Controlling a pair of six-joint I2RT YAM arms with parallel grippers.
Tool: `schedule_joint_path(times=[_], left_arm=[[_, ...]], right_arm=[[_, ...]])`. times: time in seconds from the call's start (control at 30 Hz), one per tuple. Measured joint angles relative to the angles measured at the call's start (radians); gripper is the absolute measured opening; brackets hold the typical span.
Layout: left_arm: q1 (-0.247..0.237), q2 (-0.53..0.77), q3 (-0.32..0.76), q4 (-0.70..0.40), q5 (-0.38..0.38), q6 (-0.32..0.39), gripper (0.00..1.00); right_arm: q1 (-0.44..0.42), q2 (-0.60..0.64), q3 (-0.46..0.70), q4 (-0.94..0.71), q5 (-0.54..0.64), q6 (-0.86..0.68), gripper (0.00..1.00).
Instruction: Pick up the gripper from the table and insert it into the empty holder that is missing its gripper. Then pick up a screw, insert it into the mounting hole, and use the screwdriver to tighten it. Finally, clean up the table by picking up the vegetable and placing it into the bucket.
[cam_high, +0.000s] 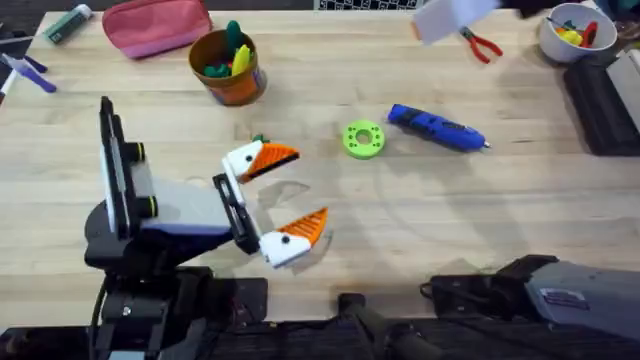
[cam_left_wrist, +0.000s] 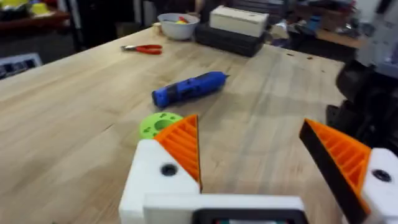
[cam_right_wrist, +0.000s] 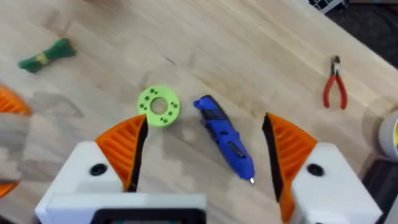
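I'm looking down at a pale wooden table (cam_high: 400, 230), fine grain, boards laid lengthwise. My left gripper (cam_high: 285, 195) is sitting low over the near-left part of the table, jaws spread wide — white angular blocks each carrying a ribbed orange wedge, and both holders (cam_high: 242, 160) are wearing their orange tips. My right gripper (cam_right_wrist: 205, 155) is hanging above the table's far side, also spread apart, with the same white blocks, round screw holes and ribbed orange pads.

The screwdriver (cam_high: 437, 129) is lying flat right of centre, a blue pen-shaped body with a thin metal tip pointing right; between my right fingers it is showing glossy blue plastic. Just to its left a lime-green disc (cam_high: 363, 139) with a centre hole is resting flat, apart from it. The vegetable (cam_right_wrist: 46, 55) — a small dark-green leafy bunch with a yellowish band — is lying on bare wood just behind the left gripper's far finger.

The bucket (cam_high: 230, 68), a round orange-brown cup, is standing at the far left-centre, holding green and yellow toy pieces. Beside it a pink pouch (cam_high: 155, 25) is lying. Red-handled pliers (cam_high: 481, 45) and a white bowl (cam_high: 572, 35) are sitting at the far right.
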Motion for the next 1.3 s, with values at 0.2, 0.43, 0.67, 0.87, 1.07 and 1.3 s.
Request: schedule_joint_path(times=[0.2, 0.43, 0.67, 0.87, 1.07, 1.3], left_arm=[[0.000, 0.001, 0.096, -0.173, -0.167, -0.006, 0.986], [0.001, 0.163, 0.403, -0.537, -0.390, 0.114, 0.985], [0.001, 0.485, 0.694, -0.832, -0.571, 0.170, 0.985], [0.001, 0.751, 0.934, -1.008, -0.714, 0.199, 0.986], [0.001, 0.903, 1.092, -1.033, -0.765, 0.210, 0.986], [0.001, 1.022, 1.235, -1.145, -0.821, 0.250, 0.986]], right_arm=[[0.000, -0.149, -0.023, -0.100, -0.043, 0.063, 0.991], [0.000, -0.366, -0.319, 0.013, -0.042, 0.150, 0.991], [0.000, -0.549, -0.656, 0.143, -0.042, 0.254, 0.991], [0.000, -0.643, -0.830, 0.156, -0.030, 0.348, 0.992], [0.000, -0.667, -0.892, 0.157, -0.026, 0.392, 0.991], [0.000, -0.667, -0.902, 0.159, -0.024, 0.403, 0.991]])
